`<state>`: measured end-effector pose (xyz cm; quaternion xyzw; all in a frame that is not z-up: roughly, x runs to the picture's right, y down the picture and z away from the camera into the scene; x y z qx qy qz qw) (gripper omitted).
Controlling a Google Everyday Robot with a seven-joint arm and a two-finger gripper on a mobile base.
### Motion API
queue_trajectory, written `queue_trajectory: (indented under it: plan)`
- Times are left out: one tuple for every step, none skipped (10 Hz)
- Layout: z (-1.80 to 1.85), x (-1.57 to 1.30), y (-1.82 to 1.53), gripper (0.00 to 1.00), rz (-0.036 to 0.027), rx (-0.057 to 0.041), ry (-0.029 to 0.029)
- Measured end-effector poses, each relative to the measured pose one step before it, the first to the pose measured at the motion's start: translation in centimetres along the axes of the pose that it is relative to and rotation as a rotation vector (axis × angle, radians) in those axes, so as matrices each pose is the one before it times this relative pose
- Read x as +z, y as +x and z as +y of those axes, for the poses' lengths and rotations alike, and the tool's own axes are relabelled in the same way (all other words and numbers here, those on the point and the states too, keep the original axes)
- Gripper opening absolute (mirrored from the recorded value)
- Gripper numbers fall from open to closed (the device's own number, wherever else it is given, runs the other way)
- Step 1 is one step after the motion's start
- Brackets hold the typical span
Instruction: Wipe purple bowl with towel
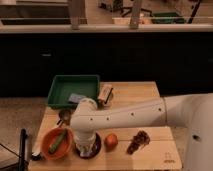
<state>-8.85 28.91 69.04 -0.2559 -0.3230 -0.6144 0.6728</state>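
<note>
Gripper [87, 144]: lower left of centre, at the end of the white arm, pointing straight down into the purple bowl; cannot tell how it is set, as the wrist hides it
Arm [125, 116]: white, reaching in from the right edge across the middle of the wooden table
Purple bowl [95, 150]: low on the table, left of centre, under the wrist; only its dark rim shows
Towel: cannot be made out, the spot inside the bowl is covered by the wrist
Orange bowl [49, 145]: lower left, just beside the purple bowl, with a green vegetable [59, 141] lying in it
Orange fruit [111, 140]: just right of the purple bowl
Dark brown item [139, 141]: further right, apart from the fruit
Green tray [60, 92]: upper left part of the table
Wooden table [150, 152]: light boards, bottom half of the frame
</note>
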Motion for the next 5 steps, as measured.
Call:
queue_trajectory:
  plan:
    - [1.556, -0.198, 0.052, 0.00, 0.00110, 0.03509, -0.00504]
    - [1.632, -0.148, 0.313, 0.00, 0.00068, 0.04172, -0.00358]
    - [1.558, -0.172, 0.684, 0.00, 0.00425, 0.04538, -0.00306]
    - [0.908, -0.219, 1.000, 0.00, 0.00698, 0.03324, -0.00274]
    - [0.297, -0.204, 1.182, 0.00, 0.00942, 0.01612, -0.00043]
